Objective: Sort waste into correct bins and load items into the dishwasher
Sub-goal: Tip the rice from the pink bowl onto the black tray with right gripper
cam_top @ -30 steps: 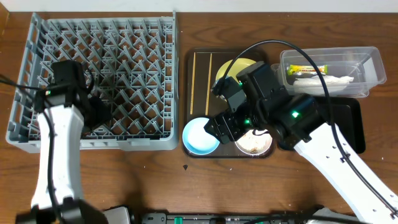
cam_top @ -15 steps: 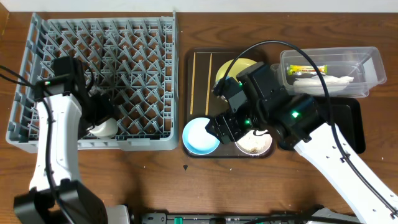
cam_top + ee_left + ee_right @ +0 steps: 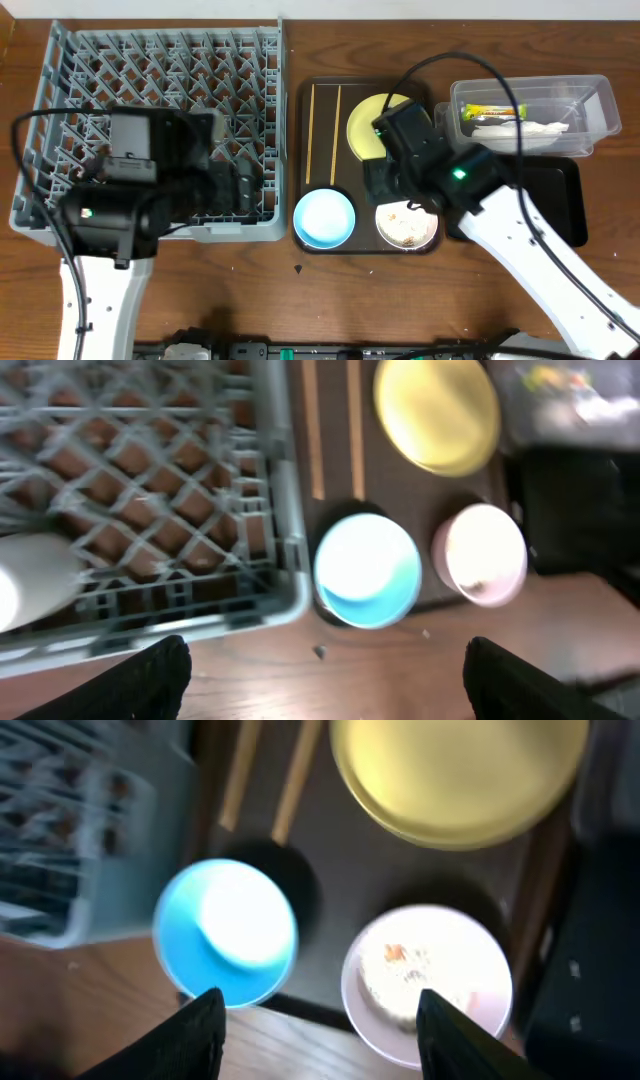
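Observation:
On the brown serving tray (image 3: 303, 150) lie a yellow plate (image 3: 370, 125), a light blue bowl (image 3: 324, 218), a white bowl (image 3: 406, 226) holding rice scraps (image 3: 400, 965), and two chopsticks (image 3: 311, 130). My right gripper (image 3: 325, 1038) is open and empty, high above the tray near the white bowl (image 3: 428, 978). My left gripper (image 3: 325, 685) is open and empty, high above the front part of the grey dish rack. The grey dish rack (image 3: 160, 80) holds a white rounded dish (image 3: 30, 575) near its front. The napkin (image 3: 522, 130) and wrapper (image 3: 490, 112) lie in the clear tub (image 3: 600, 105).
The flat black tray (image 3: 562, 200) sits in front of the tub, partly under my right arm. My raised left arm hides the rack's front part in the overhead view. A small dark crumb (image 3: 298, 268) lies on the wooden table in front of the serving tray.
My left arm has risen from the rack's front and swung right, leaving the white dish in the rack. My right gripper has come down a little and moved right.

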`<state>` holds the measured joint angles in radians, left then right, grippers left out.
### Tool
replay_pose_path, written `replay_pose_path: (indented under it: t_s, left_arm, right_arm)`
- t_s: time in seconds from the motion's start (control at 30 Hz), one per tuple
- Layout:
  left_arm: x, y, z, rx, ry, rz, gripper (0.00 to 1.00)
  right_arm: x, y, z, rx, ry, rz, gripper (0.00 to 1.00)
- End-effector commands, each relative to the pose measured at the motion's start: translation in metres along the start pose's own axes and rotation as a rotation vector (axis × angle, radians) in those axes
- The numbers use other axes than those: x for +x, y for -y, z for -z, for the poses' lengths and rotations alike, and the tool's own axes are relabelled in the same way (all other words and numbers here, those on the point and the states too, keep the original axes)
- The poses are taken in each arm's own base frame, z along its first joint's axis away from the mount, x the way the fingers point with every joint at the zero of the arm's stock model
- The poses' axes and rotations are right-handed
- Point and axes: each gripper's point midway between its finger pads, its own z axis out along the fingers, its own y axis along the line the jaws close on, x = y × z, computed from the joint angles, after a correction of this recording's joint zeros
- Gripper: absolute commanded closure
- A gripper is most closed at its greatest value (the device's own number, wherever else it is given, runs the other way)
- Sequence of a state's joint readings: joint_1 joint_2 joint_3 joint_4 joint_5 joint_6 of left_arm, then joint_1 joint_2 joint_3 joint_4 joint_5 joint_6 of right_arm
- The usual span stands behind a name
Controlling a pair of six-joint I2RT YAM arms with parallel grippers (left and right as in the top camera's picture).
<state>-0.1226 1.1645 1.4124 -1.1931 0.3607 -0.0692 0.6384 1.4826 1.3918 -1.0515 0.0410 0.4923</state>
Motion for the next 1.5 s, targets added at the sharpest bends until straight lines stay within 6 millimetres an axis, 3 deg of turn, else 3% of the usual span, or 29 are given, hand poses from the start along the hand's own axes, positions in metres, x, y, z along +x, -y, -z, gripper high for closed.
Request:
replay_pose_path:
  t_s: [0.0,0.03,0.07,0.17,0.3,0.4,0.6,0.67,0.73,0.77,0.9,1.0,1.3,1.37,1.47]
  left_arm:
    - [0.008,0.026,-0.004,0.059,-0.034,-0.110,0.12]
    - [0.011,0.032,-0.008,0.070,-0.052,-0.131,0.12]
    - [0.013,0.037,-0.012,0.076,-0.070,-0.147,0.12]
    - [0.015,0.036,-0.020,0.051,-0.096,-0.164,0.12]
    - [0.005,0.002,-0.021,-0.154,-0.054,-0.026,0.12]
    - [0.001,-0.010,-0.008,-0.207,0.009,0.074,0.12]
    - [0.000,-0.026,0.046,-0.236,0.207,0.164,0.03]
    - [0.002,-0.024,0.055,-0.226,0.241,0.159,0.01]
    - [0.005,-0.021,0.065,-0.216,0.276,0.155,0.01]
    - [0.005,-0.021,0.066,-0.215,0.278,0.154,0.01]
    - [0.005,-0.021,0.066,-0.214,0.278,0.155,0.02]
    - [0.005,-0.021,0.066,-0.215,0.277,0.155,0.02]
    - [0.005,-0.021,0.065,-0.215,0.275,0.155,0.02]
    - [0.005,-0.021,0.065,-0.215,0.275,0.155,0.02]
    - [0.005,-0.021,0.065,-0.215,0.275,0.155,0.02]
  right_arm:
    - [0.010,0.041,-0.014,0.190,-0.064,-0.136,0.39]
    - [0.013,0.053,-0.015,0.215,-0.091,-0.162,0.43]
    - [0.016,0.052,-0.019,0.169,-0.134,-0.130,0.45]
    - [0.022,0.023,-0.026,-0.008,-0.205,-0.024,0.50]
    - [0.032,0.022,-0.048,0.096,-0.241,-0.041,0.53]
    - [0.048,0.019,-0.074,0.167,-0.302,-0.038,0.54]
    - [0.075,0.025,-0.132,0.272,-0.431,-0.017,0.59]
    - [0.082,0.029,-0.148,0.295,-0.463,-0.033,0.70]
    - [0.090,0.032,-0.159,0.312,-0.496,-0.031,0.97]
    - [0.090,0.032,-0.160,0.312,-0.496,-0.031,0.99]
    - [0.086,0.033,-0.148,0.308,-0.486,-0.036,0.99]
    - [0.073,0.036,-0.124,0.260,-0.452,-0.044,0.99]
    - [0.014,0.023,-0.030,-0.309,-0.283,-0.068,0.99]
    - [0.005,0.033,-0.016,-0.394,-0.249,-0.079,0.99]
    - [-0.004,0.064,-0.001,-0.488,-0.210,-0.145,0.99]
